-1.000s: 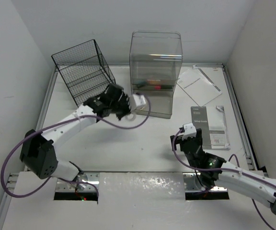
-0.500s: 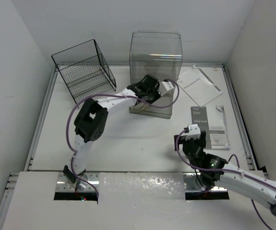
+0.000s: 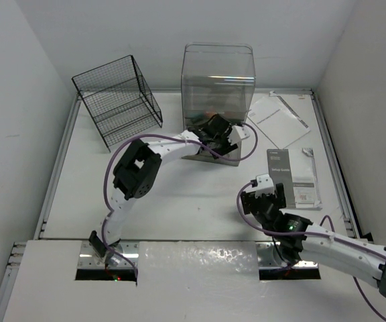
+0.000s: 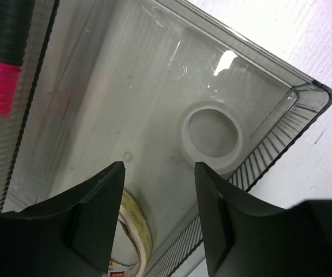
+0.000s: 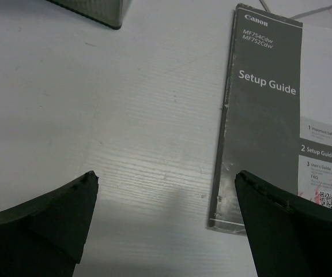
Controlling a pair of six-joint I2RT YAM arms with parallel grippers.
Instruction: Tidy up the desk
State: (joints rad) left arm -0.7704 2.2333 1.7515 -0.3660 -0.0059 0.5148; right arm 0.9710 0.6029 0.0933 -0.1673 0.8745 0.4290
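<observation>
The desk (image 3: 179, 201) lies flat under both my arms and fills the top view. Its long axis seems to run from 9 o'clock to 3 o'clock. My left gripper (image 3: 225, 133) reaches the clear bin (image 3: 216, 87) at the desk's 12 o'clock. Its jaws are partly apart with nothing between them, above a white tape roll (image 4: 212, 135) on the bin's floor. My right gripper (image 5: 165, 173) is spread wide and empty over bare desk, with the Setup Guide booklet (image 5: 264, 115) at its 3 o'clock. A wire basket (image 3: 116, 100) stands at 10 o'clock
</observation>
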